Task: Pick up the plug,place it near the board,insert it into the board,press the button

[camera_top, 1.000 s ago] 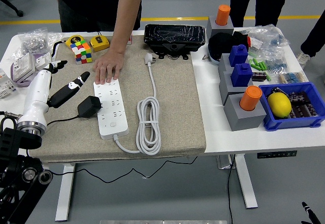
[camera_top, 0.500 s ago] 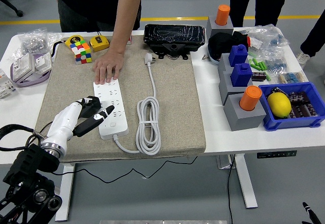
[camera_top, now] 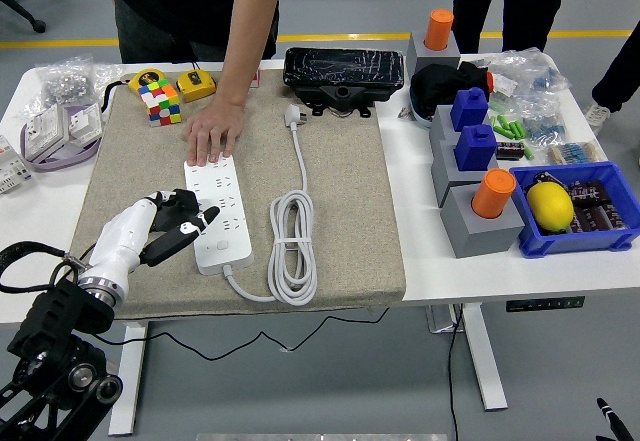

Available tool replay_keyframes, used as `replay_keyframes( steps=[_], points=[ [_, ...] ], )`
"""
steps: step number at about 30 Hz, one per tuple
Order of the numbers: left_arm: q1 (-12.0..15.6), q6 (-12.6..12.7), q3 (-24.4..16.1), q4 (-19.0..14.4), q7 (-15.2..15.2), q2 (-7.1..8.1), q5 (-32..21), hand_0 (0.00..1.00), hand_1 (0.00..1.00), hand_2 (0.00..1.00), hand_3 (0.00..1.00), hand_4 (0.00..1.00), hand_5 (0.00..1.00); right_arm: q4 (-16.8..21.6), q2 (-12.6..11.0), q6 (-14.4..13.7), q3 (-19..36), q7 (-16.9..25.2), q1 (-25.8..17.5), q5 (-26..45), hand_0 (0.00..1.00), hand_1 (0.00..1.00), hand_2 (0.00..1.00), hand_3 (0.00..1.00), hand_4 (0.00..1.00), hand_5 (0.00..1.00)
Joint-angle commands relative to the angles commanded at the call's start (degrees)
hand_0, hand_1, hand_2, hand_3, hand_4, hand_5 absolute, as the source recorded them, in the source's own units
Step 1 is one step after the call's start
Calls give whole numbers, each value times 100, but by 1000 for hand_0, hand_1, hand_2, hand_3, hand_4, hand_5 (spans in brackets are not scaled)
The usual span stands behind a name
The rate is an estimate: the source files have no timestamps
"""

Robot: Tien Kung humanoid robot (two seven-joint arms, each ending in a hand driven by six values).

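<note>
Robot hand (camera_top: 170, 223) curled on small black plug (camera_top: 180, 204), beside white plastic power strip (camera_top: 220, 214); could miss sockets, slipping sideways.

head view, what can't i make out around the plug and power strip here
- Black plug: mostly covered by the left hand, so its prongs and exact grip are hidden.
- Power strip button: too small to see in detail.
- The strip's far end: under the person's hand.
- Right hand: all but a fingertip outside the picture.
</note>
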Motion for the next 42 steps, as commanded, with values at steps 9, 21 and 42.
replay_keyframes(
  steps=[9, 21, 42],
  points=[
    [-26, 14, -52, 168, -42, -9, -5, 877, 875, 834, 800, 998, 998, 0, -4, 2, -8, -3, 3, -1, 817, 760, 745, 784, 998, 998],
    [-215, -32, 100, 238, -93, 93, -83, 884, 873, 833, 801, 998, 998, 0, -13, 1, -14, -1, 8, 7, 817, 760, 745, 784, 998, 998],
    [-612, -83, 450, 310, -150, 317, -134, 889, 874, 830, 800, 998, 998, 0, -35, -2, -3, -3, 34, 11, 817, 760, 744, 784, 998, 998]
  ],
)
